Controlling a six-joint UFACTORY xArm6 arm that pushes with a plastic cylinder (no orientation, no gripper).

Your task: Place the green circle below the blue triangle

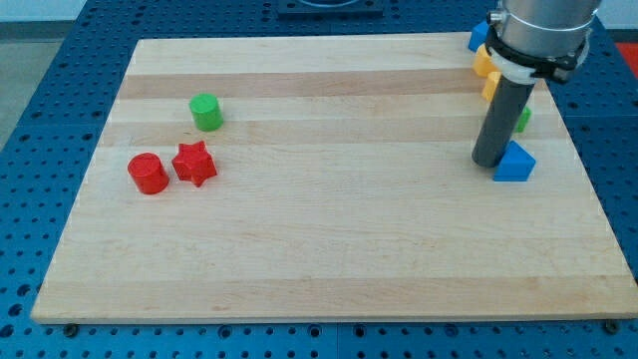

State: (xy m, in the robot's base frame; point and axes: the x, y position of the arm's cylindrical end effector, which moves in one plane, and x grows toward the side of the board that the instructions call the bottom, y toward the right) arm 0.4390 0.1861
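The green circle (205, 112) stands on the wooden board (329, 249) at the view's upper left. The blue triangle (515, 163) lies at the view's right. My tip (488, 163) rests on the board right against the blue triangle's left side, far to the right of the green circle. The dark rod rises from it toward the view's top right.
A red circle (149, 173) and a red star (194, 164) sit close together below the green circle. At the view's top right, partly hidden by the arm, are a blue block (479, 36), yellow/orange blocks (485, 66) and a green block (522, 120).
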